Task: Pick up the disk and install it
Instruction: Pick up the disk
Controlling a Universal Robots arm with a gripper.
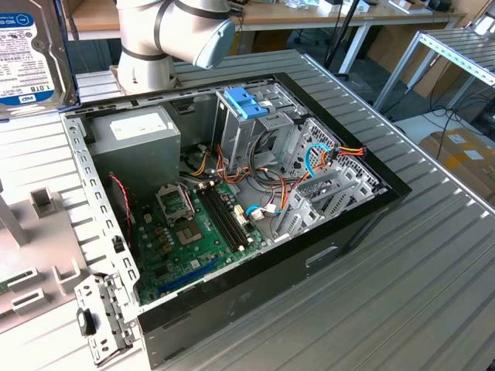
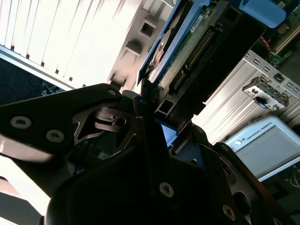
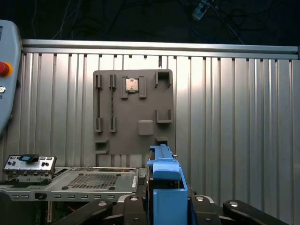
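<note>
Blue-railed disk (image 3: pixel 164 174), clamped edge-on in the hand (image 3: pixel 165 202) — clear of the grey fixture plate (image 3: pixel 133 112); ribbed table (image 3: pixel 234 117) beyond

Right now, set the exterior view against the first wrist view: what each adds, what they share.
Exterior view adds the motherboard, power supply and pale-blue latch in the open case. First wrist view adds the gripper shut on the disk, and a pendant's red button. Shared: the disk, the grey fixture plate, the ribbed table.

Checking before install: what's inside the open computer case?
Green motherboard, grey power supply, metal drive cage with a blue latch, loose cables. Whatever lies under cage and cables is covered. The claw holds the disk outside.
</note>
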